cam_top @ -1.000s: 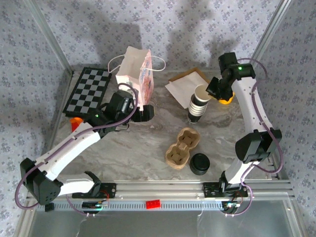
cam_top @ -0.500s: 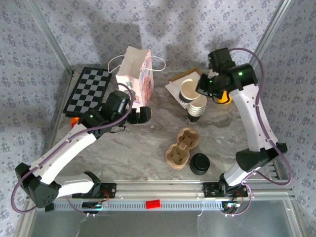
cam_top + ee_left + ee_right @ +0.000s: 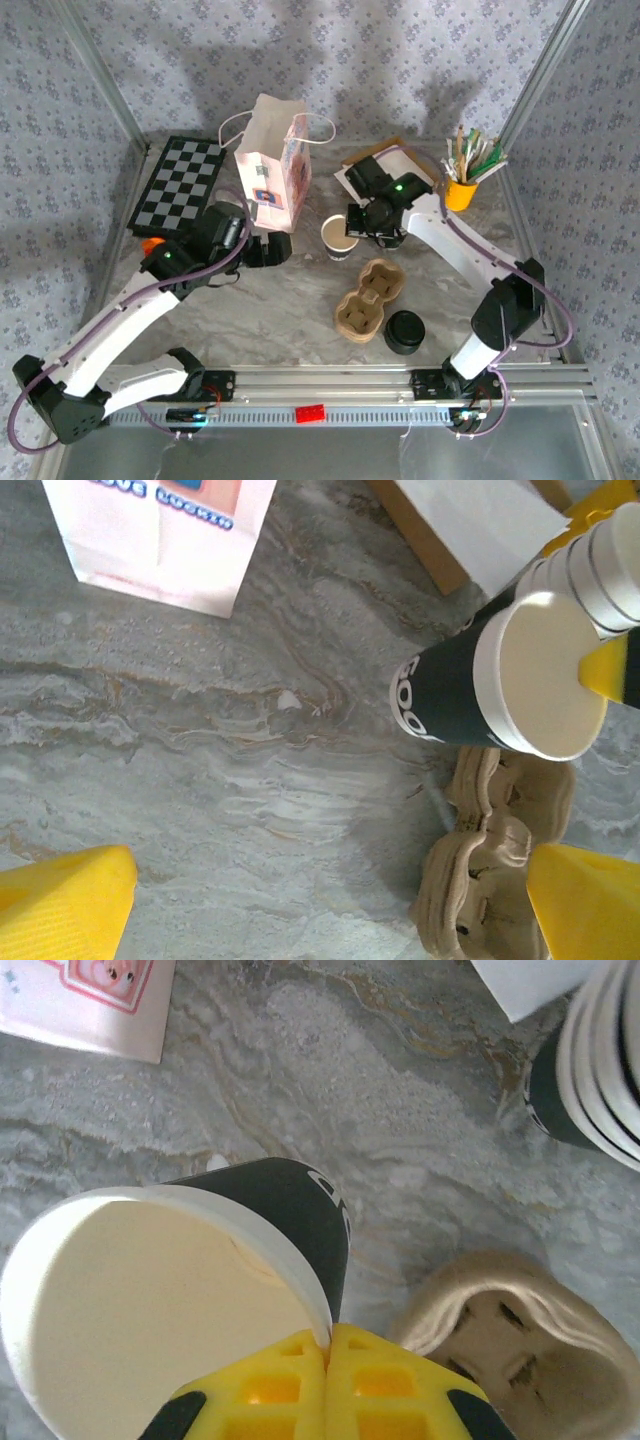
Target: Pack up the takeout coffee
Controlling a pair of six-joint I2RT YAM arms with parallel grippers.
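Since the earlier frame, the right arm has swung leftward from the back right of the table, carrying one paper cup [image 3: 338, 238] away from the cup stack, while the left arm has drawn slightly toward its own side.

Top external view: the right gripper [image 3: 353, 231] is clenched on the paper cup's rim, and the cup sits between the paper bag [image 3: 272, 165] and the pulp carrier [image 3: 366, 300]. The left gripper [image 3: 272, 248] is released and holds nothing, just in front of the bag. A black lid [image 3: 404, 332] lies touching the carrier's near right side. The checkerboard [image 3: 180, 185] lies at the left, and a yellow holder [image 3: 461, 192] of stirrers stands at the back right.

Left wrist view: the left gripper [image 3: 325, 905] has its yellow tips wide apart over bare marbled table [image 3: 200, 740]. The paper cup [image 3: 490, 685] is tilted, with one yellow finger of the right gripper at its rim; the cup stack [image 3: 590, 565] is just behind it and the pulp carrier [image 3: 490, 870] below.

Right wrist view: the right gripper [image 3: 328, 1352] pinches the wall of the paper cup [image 3: 170, 1290] between closed fingers, one inside and one outside. The pulp carrier [image 3: 510, 1335] lies just beside, and the cup stack [image 3: 590, 1070] is at the upper right.
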